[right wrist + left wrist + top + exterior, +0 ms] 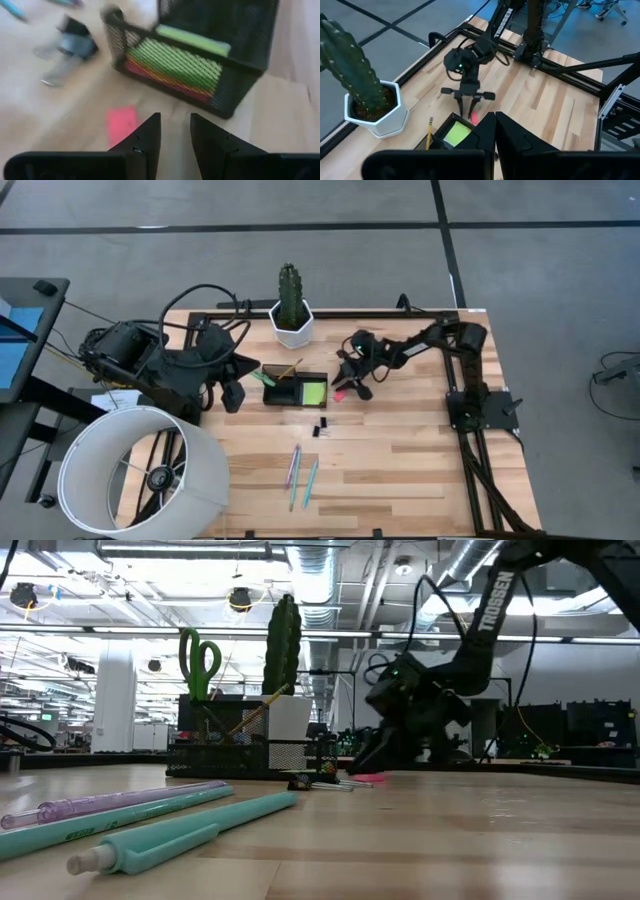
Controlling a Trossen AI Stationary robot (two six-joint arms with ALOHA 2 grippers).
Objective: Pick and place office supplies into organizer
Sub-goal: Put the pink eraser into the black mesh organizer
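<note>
light: bright, even overhead | shadows: soft | right wrist view: motion-blurred

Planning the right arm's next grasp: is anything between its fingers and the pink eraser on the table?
Nothing visible. The right gripper hovers with its fingers parted over bare wood; the flat pink eraser lies just off to one side. The black mesh organizer stands beyond it, and the black binder clip lies farther off.

High view straight down, low view level across table; both wrists near, sharing organizer (295,389)
</note>
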